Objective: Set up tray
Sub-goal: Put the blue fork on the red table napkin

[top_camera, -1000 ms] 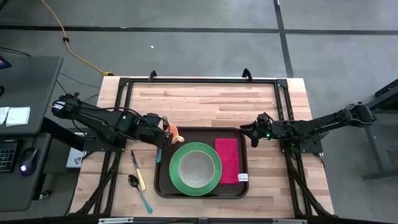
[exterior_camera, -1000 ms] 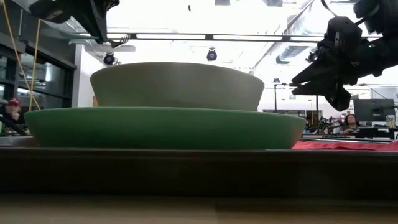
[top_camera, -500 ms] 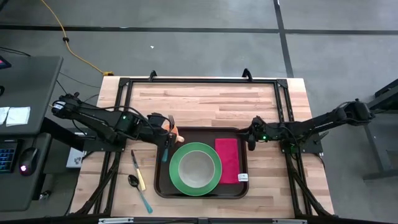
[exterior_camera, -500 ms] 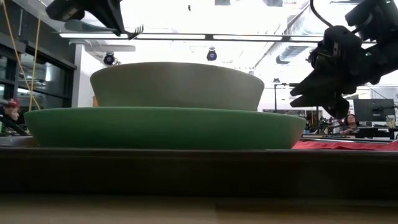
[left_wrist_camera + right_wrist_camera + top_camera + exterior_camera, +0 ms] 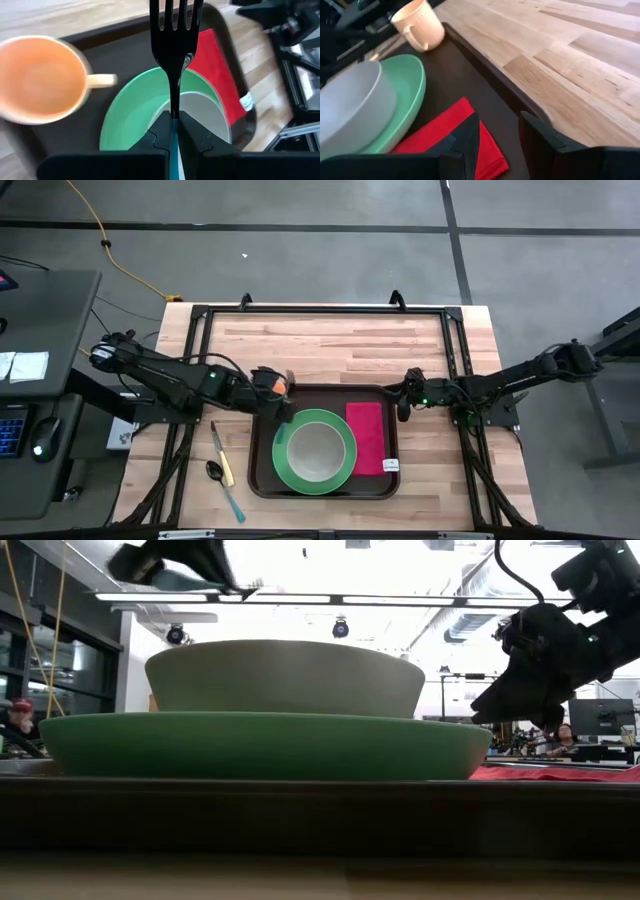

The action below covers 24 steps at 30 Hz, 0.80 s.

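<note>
1. The tray lies on the wooden table, toward the near edge at centre, long side across the table.
2. On the tray, a green plate sits at centre and carries a grey bowl. A red napkin lies flat at 3 o'clock of the plate, just beside it, with a small white tag at its near corner.
3. An orange mug stands at the tray's 11 o'clock corner (handle toward the plate in the left wrist view).
4. The left gripper is at the tray's far-left corner, beside the mug. Its fingers are clenched on a black fork, tines pointing away from the wrist, over the plate's rim.
5. The right gripper hangs at the tray's far-right corner, at 1 o'clock of the napkin. Its fingers are released and apart, with nothing between them; below them lie the tray rim and the napkin's edge.
6. On the bare table at 9 o'clock of the tray lie a knife with a yellow handle and a spoon with a teal handle, near each other.
</note>
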Motion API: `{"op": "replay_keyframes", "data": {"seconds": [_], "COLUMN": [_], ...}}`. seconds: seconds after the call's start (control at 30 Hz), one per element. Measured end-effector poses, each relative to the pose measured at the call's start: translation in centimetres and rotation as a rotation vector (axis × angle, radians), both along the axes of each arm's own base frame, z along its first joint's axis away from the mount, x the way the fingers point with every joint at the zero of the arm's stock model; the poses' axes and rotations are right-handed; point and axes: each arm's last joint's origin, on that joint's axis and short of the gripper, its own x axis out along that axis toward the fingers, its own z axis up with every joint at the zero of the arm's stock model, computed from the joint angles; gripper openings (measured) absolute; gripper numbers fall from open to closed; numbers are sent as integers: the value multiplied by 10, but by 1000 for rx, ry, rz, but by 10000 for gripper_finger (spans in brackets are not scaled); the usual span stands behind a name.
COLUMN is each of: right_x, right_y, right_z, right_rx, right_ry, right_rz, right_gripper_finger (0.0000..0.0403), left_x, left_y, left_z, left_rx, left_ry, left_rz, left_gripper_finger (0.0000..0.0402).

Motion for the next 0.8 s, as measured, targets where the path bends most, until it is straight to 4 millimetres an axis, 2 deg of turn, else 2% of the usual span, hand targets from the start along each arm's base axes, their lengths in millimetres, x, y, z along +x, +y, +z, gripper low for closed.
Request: {"op": "replay_keyframes", "data": {"seconds": [0.07, 0.2, 0.43, 0.6, 0.8], "right_x": [0, 0, -2, -5, -9], "right_y": [-2, -7, -16, -21, -26], "right_z": [0, 3, 9, 13, 17], "right_rx": [-23, -52, -94, -107, -145], "right_ry": [6, -5, -22, -40, -51], "right_rz": [21, 44, 95, 94, 84], "right_gripper_finger": [114, 114, 114, 114, 114], "left_x": [3, 22, 63, 83, 100], "left_y": [1, 6, 25, 34, 38], "left_z": [-3, 0, 24, 34, 36], "left_rx": [3, 11, 65, 76, 82], "left_ry": [9, -6, 6, 31, 45], "left_rz": [6, 29, -10, -33, -56], "left_gripper_finger": [50, 50, 50, 50, 50]}}
